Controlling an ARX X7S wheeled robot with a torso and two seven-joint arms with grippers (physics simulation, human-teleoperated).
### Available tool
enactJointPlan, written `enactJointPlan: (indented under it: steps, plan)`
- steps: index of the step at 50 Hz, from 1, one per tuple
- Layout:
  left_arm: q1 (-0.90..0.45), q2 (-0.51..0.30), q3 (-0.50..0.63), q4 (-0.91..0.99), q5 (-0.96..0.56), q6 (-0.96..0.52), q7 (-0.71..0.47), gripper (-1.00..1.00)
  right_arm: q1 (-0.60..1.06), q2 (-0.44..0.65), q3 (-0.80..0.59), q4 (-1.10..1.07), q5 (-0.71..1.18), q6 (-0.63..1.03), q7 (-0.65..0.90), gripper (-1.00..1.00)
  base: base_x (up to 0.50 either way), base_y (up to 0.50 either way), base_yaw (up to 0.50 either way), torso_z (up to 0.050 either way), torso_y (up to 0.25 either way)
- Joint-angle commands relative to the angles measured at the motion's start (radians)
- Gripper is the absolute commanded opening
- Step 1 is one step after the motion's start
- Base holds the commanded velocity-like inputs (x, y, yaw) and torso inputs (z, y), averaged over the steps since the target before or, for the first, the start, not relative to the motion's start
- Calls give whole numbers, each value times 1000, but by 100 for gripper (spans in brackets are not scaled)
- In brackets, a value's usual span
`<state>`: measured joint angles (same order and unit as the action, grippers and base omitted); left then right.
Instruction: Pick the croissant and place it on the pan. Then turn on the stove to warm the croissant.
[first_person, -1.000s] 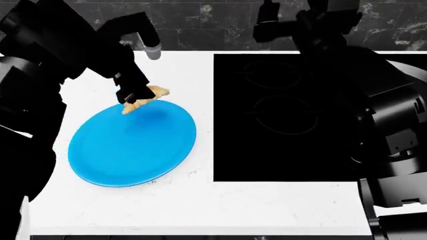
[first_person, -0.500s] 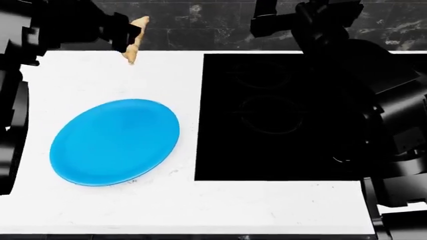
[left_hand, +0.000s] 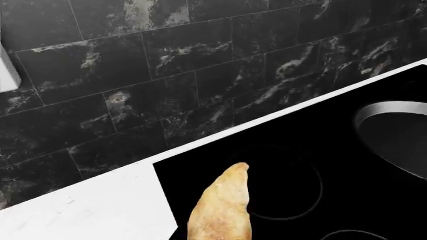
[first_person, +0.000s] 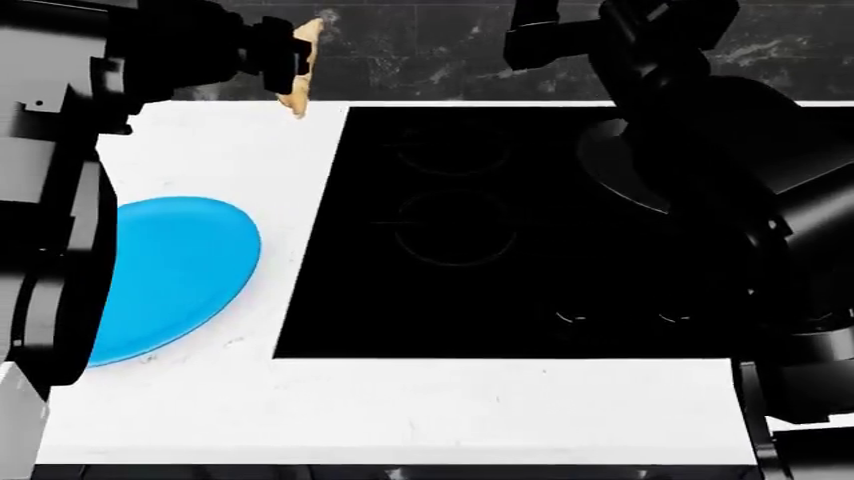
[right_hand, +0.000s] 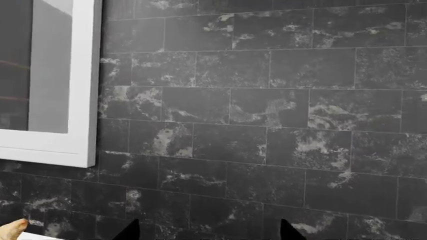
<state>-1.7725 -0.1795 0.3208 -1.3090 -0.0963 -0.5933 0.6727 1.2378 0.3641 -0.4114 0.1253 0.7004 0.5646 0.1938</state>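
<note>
Left tool (first_person: 296, 62) clamping small golden-tan crescent croissant (first_person: 304, 66), carrying step; next probably traversing rightward across glossy black stove (first_person: 507, 230) toward round black pan (left_hand: 400, 135).

wall: black marble-look tiles (right_hand: 267, 115) with white veining, laid in staggered rows; thin pale grout lines
counter: white countertop (first_person: 400, 410), faintly speckled, runs right up to the tiled wall; dark strip along its front edge
frame: white-framed panel (right_hand: 63, 85) mounted on the wall, greyish inside; can't tell if it's a window or a cabinet
light: pretty even, soft sheen on the tiles; no hard shadows
</note>
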Motion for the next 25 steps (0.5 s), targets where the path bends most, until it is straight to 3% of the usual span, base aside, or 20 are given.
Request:
enactJointPlan:
  steps: [1, 25]
  plan:
    - [4, 23, -94, 1, 34, 6, -16, -100, -5, 10, 4, -30, 8, 8, 10, 100, 0, -500, 0, 0, 0]
    - [11, 30, -142, 1, 85, -2, -1, -100, -18, 12, 10, -32, 16, -13, 2, 100, 0, -500, 0, 0, 0]
